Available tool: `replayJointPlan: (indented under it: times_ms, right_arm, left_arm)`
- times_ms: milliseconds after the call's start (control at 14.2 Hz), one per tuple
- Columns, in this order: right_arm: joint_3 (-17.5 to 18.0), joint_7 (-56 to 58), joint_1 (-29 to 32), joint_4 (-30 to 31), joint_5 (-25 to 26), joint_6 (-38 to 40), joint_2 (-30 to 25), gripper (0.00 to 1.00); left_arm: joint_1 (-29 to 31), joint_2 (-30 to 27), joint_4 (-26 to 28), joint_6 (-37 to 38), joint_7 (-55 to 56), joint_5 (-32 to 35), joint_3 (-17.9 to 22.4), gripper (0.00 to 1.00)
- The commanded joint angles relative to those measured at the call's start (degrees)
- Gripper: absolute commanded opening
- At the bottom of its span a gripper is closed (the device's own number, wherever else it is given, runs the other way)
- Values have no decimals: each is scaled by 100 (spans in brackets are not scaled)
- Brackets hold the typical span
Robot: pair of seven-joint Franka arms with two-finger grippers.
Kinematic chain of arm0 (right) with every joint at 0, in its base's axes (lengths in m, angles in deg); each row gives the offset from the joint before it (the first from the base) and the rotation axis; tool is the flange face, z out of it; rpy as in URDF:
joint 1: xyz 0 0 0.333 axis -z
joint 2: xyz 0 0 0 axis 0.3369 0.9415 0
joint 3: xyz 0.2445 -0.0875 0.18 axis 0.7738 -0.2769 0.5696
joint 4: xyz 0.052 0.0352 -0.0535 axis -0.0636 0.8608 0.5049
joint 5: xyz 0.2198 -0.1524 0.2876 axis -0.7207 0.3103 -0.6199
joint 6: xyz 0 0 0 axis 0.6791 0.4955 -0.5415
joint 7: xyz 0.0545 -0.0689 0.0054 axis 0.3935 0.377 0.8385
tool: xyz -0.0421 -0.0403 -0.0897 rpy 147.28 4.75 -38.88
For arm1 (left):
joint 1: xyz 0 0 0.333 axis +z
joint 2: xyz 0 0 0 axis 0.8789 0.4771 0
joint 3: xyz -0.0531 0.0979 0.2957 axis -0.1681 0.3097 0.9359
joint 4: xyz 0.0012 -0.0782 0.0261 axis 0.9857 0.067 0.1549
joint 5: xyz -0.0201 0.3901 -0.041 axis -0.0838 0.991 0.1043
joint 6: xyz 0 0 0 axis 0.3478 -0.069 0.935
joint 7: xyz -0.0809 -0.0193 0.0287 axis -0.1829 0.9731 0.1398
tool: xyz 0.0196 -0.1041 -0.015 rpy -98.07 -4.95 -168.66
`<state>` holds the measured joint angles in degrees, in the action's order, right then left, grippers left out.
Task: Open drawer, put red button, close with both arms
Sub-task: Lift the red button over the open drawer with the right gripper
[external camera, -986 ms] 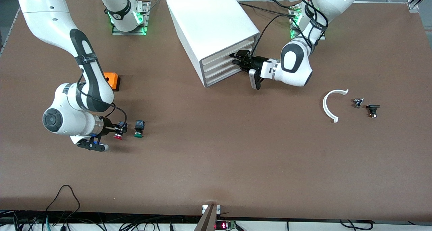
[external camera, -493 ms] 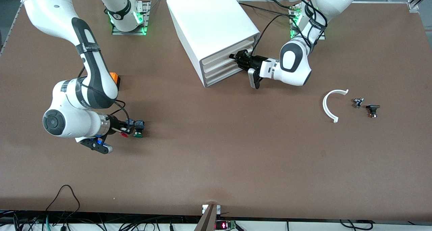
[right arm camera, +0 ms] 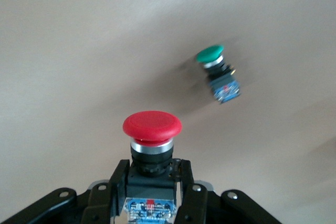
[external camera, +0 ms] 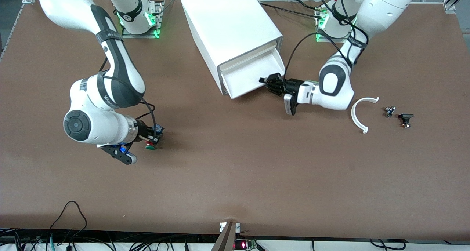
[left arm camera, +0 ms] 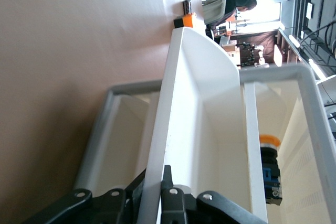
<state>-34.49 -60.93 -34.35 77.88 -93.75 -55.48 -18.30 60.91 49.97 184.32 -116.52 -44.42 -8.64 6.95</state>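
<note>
The white cabinet (external camera: 231, 21) stands between the arms' bases. The drawer (external camera: 249, 75), second from the top, is pulled out. My left gripper (external camera: 270, 84) is shut on its front wall; in the left wrist view the wall (left arm camera: 199, 103) runs between the fingers of the left gripper (left arm camera: 156, 182). My right gripper (external camera: 152, 133) is over the table toward the right arm's end. In the right wrist view the right gripper (right arm camera: 152, 169) is shut on the black body of the red button (right arm camera: 152, 127), cap pointing away from the wrist.
A green button (external camera: 149, 146) lies on the table under my right gripper, also in the right wrist view (right arm camera: 216, 56). An orange-capped button (left arm camera: 270, 142) sits inside the cabinet. A white curved piece (external camera: 358, 115) and two small parts (external camera: 405, 119) lie toward the left arm's end.
My left gripper has pulled the drawer out toward the front camera. My right gripper has carried the red button off the table to over the green button.
</note>
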Motion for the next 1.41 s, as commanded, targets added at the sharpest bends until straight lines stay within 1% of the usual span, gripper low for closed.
replayJointPlan:
  times_ms: [0, 141, 211, 282, 352, 423, 563, 775, 915, 1056, 1197, 1338]
  right_arm:
    - [343, -933, -133, -470, -67, 300, 11, 0]
    - [414, -1461, -291, -674, -67, 379, 11, 0]
    - [423, -1698, -414, -674, -67, 379, 11, 0]
    - [423, -2023, -572, -692, -67, 379, 11, 0]
    - [415, -2391, -756, -788, -67, 379, 11, 0]
    - [415, -2726, -967, -919, -40, 379, 11, 0]
    - [406, -3376, -1319, -982, -31, 336, 11, 0]
    - [353, -4291, -1899, -982, 39, 222, 11, 0]
    - [371, -4871, -2207, -982, 240, 46, 20, 0]
    - [371, -5442, -2444, -947, 267, -217, 38, 0]
    - [371, -5874, -2646, -920, 276, -516, 90, 0]
    - [371, -6348, -2866, -868, 442, -919, 230, 0]
  left_arm:
    - [112, 423, -752, -245, 422, 673, 67, 0]
    - [165, 441, -902, -245, 555, 754, 67, 0]
    - [182, 450, -928, -245, 555, 762, 67, 9]
    - [174, 450, -929, -245, 555, 762, 75, 31]
    - [200, 441, -929, -236, 555, 762, 67, 97]
    - [209, 415, -929, -201, 581, 762, 75, 100]
    - [305, 388, -1051, 9, 905, 876, 75, 100]
    - [568, 266, -1419, 737, 1861, 1183, 75, 100]
    - [674, 91, -1788, 1133, 2904, 1892, 49, 100]
    - [701, -199, -2192, 1739, 4030, 2456, 75, 100]
    - [701, -419, -2597, 2031, 5050, 3386, 67, 100]
    - [692, -455, -2975, 2207, 5720, 4448, 5, 100]
